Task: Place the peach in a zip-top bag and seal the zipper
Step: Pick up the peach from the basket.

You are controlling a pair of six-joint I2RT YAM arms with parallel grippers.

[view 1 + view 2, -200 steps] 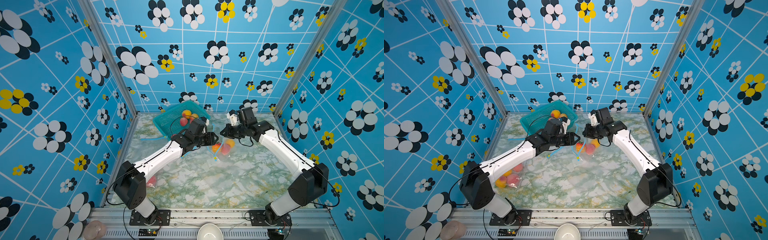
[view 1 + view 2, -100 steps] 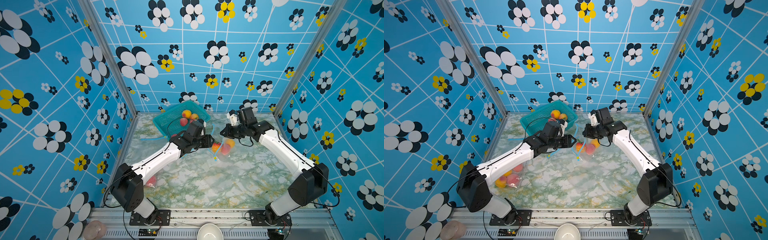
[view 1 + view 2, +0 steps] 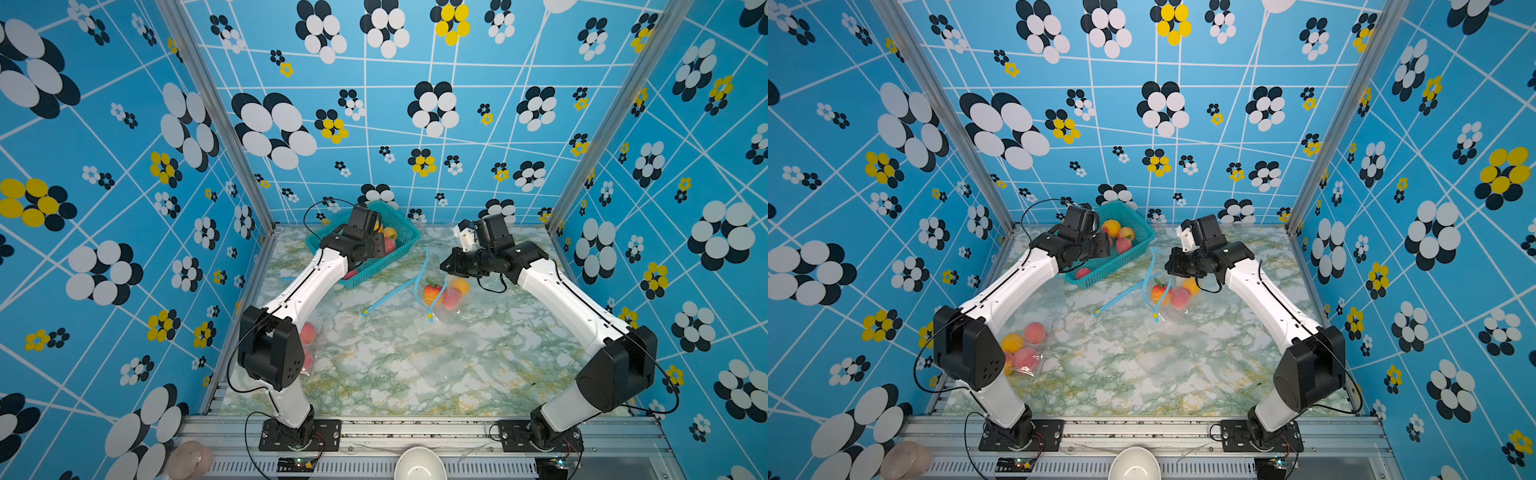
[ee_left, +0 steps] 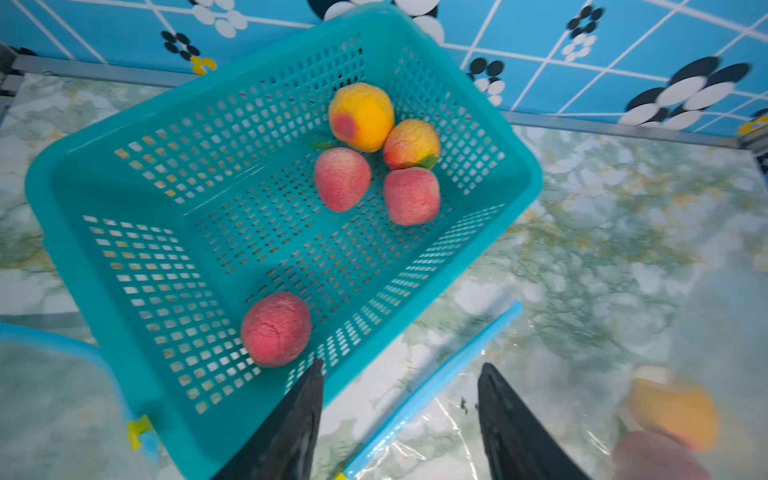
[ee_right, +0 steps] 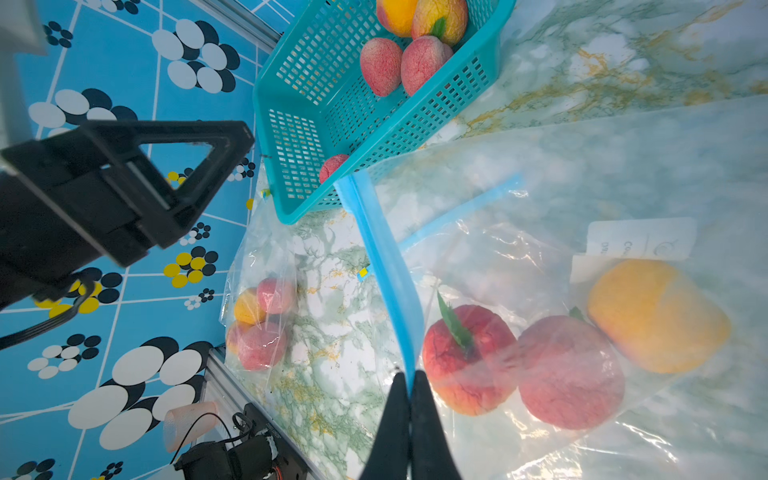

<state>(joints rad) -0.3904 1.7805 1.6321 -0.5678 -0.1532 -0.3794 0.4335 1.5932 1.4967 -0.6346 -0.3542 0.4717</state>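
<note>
Zipper [image 5: 386, 266] pinched by your right gripper [image 5: 409, 376] props open the clear plastic bag [image 5: 582, 174]; your left gripper [image 4: 401, 365] gapes at the teal mesh basket [image 4: 137, 249], ready for peaches [image 4: 276, 330].

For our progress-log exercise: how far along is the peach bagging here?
Done: three fruits lie in the bag. In hand: the right gripper is shut on the zipper, holding the mouth open; the left gripper, open and empty, is at the basket beside a peach. Left: grasp it, bag it, seal the zipper.
</note>
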